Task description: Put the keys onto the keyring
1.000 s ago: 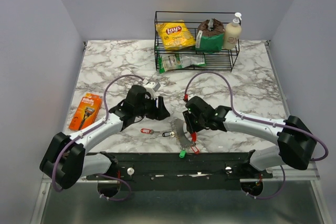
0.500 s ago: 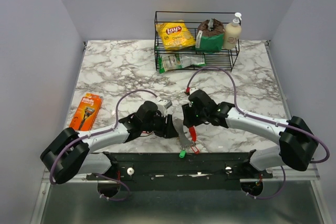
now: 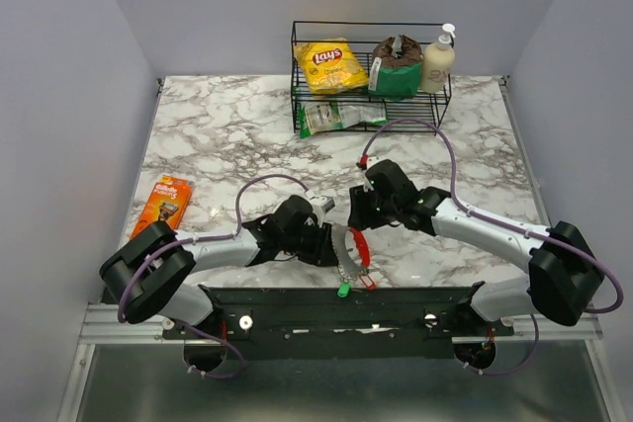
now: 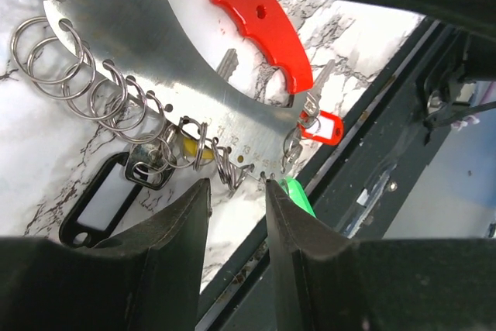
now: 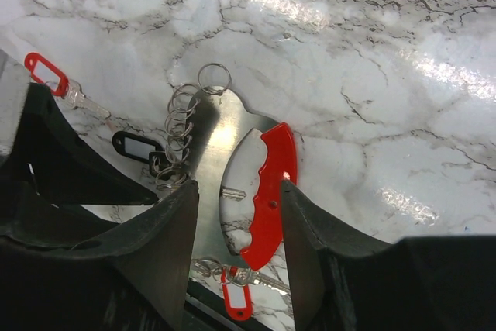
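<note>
The bunch lies near the table's front edge: a silvery flat piece point(image 4: 178, 60) with a red oval loop point(image 4: 248, 5) and several thin rings along its rim. My left gripper point(image 4: 235, 190) hovers low over that rim, open, its jaws narrow, one keyring point(image 4: 225, 168) just beyond its tips. Keys hang there with a black tag point(image 4: 101, 203), a red tag point(image 4: 322, 127) and a green tag point(image 4: 298, 195). My right gripper point(image 5: 238, 190) stands open above the red loop point(image 5: 271, 180) and holds nothing. Another red-tagged key point(image 5: 48, 73) lies apart, by the left arm.
An orange razor pack point(image 3: 161, 207) lies at the left. A black wire rack point(image 3: 371, 106) at the back holds a yellow chip bag point(image 3: 331, 66), a green packet and a bottle. The black rail point(image 3: 396, 303) of the arm bases runs right in front of the bunch.
My left gripper has swung right and down onto the bunch's ringed rim while its jaws narrowed. The right gripper has drawn back from the bunch and opened slightly.
</note>
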